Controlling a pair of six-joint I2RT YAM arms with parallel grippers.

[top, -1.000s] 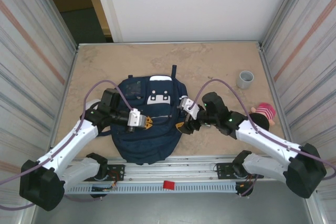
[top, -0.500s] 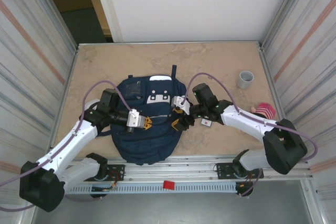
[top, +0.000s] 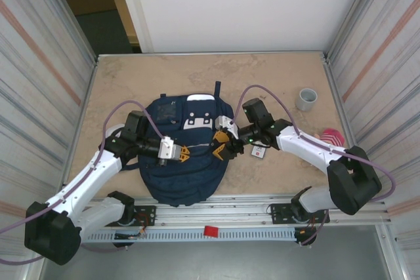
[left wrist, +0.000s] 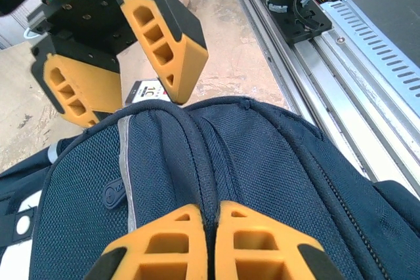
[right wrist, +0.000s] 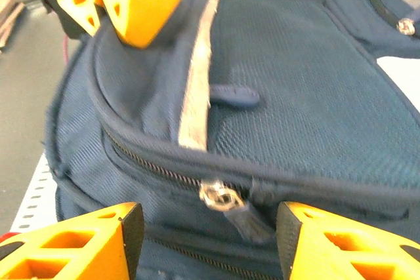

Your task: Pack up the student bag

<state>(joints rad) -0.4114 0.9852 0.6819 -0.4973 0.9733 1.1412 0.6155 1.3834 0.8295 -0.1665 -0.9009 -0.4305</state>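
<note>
As it lies, student bag (top: 190, 176), top near-side

Left pincer (left wrist: 210, 220) pinching student bag (left wrist: 282, 175) seam, right pincer (left wrist: 131, 100) beyond (jaws apart)

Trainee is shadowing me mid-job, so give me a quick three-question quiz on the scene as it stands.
1. True or false: the left pincer is shut on a fold of the student bag.
2. What sits between the open right pincer's fingers? A) a zipper pull B) a pen C) a buckle
3. Fill in: the grey cup stands on the robot's ____ side.
Key: 1 true; 2 A; 3 right.
</note>
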